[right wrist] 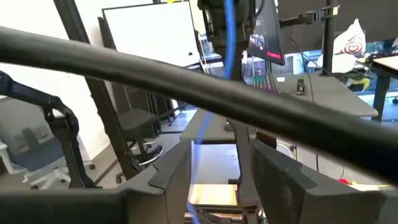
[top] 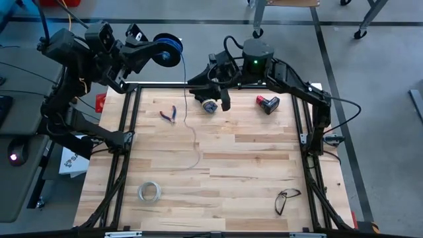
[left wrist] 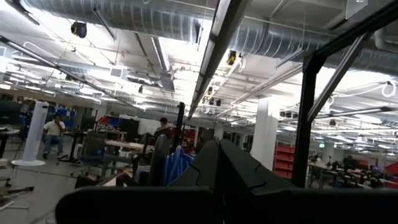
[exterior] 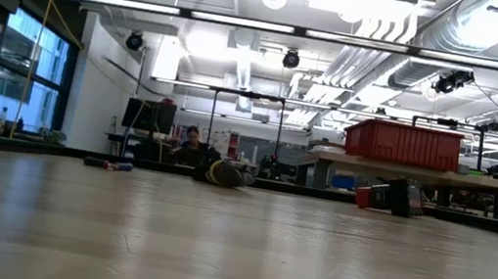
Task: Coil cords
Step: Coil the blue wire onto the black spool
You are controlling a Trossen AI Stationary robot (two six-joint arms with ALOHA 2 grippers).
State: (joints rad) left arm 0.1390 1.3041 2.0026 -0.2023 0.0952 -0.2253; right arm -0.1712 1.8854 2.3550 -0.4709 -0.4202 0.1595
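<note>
Left tool (top: 147,47) clamped on the spool (top: 169,50); right tool (top: 198,84) part-open astride the wire (top: 192,135).

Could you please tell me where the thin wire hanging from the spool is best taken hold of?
Probably the straight stretch of the wire, from the side, with the end effector fingers on either side of its run. It hangs in the air, open to a side approach, and its far end runs up to the spool.

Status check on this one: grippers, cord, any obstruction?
Left gripper shut on spool, raised past table's far edge. Right gripper around wire. Pliers beside wire.
</note>
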